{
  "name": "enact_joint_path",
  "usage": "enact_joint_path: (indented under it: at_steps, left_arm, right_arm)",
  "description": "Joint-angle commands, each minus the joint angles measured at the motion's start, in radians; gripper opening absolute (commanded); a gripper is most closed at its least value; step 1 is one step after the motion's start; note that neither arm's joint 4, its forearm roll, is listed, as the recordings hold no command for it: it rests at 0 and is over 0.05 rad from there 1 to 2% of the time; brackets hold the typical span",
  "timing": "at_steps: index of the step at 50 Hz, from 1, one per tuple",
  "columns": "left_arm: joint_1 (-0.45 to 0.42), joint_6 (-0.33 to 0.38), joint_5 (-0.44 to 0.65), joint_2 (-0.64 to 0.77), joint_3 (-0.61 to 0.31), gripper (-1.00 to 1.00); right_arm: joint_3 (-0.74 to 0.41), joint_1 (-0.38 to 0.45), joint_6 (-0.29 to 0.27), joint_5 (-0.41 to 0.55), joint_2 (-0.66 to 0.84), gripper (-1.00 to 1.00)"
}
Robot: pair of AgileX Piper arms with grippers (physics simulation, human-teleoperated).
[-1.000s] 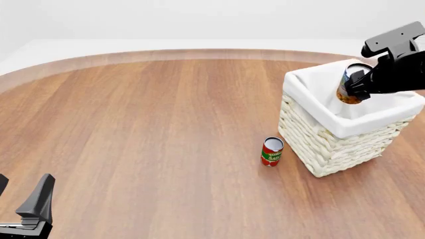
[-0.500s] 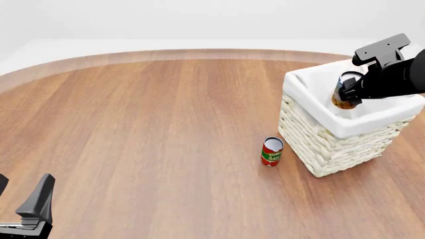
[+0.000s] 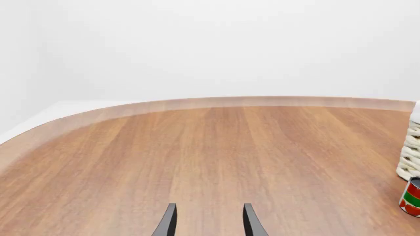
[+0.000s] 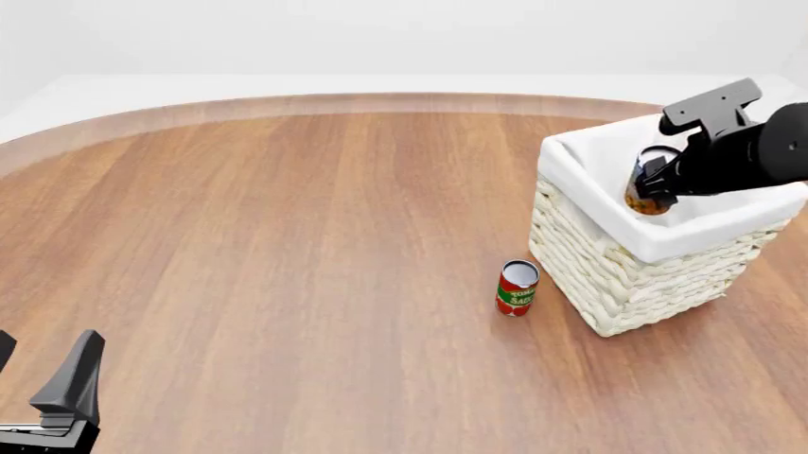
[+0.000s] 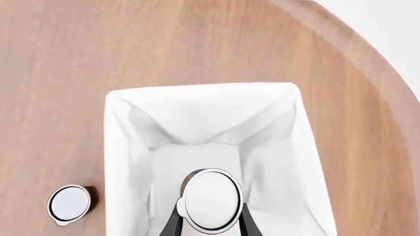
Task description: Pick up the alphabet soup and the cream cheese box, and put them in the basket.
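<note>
The right end effector (image 4: 646,182) grips the alphabet soup (image 4: 648,189) by its sides, inside the mouth of the basket (image 4: 631,274). The can appears rigid, smooth and slip-prone: hold it mid-body. The left end effector (image 3: 208,221) is released above the counter (image 4: 290,236).

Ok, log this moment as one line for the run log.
right gripper: shut on alphabet soup, over basket opening | left gripper: open, idle | cream cheese box: not visible

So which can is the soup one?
Find the big cream-white woven wicker basket on the table's right. The alphabet soup, a small white-topped can, hangs over its white cloth lining, held by the right gripper. The red-and-green can stands on the wood beside the basket.
</note>
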Motion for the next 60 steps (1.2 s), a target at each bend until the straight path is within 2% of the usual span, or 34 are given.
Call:
enact_joint_path:
  at_steps: [1, 8, 9, 37, 60]
  left_arm:
    - [0.000, 0.000, 0.000, 0.000, 0.000, 1.00]
    - [0.000, 0.000, 0.000, 0.000, 0.000, 1.00]
    - [0.000, 0.000, 0.000, 0.000, 0.000, 1.00]
    - [0.000, 0.000, 0.000, 0.000, 0.000, 1.00]
    - [0.000, 0.000, 0.000, 0.000, 0.000, 1.00]
  right_arm:
    - [-0.008, -0.004, 0.023, -0.015, 0.012, -1.00]
    - [-0.019, -0.010, 0.022, -0.010, 0.023, -1.00]
    - [-0.021, -0.011, 0.022, -0.009, 0.023, 1.00]
    - [-0.039, -0.012, 0.033, 0.056, -0.056, 1.00]
    - [-0.031, 0.011, 0.072, 0.142, -0.198, 1.00]
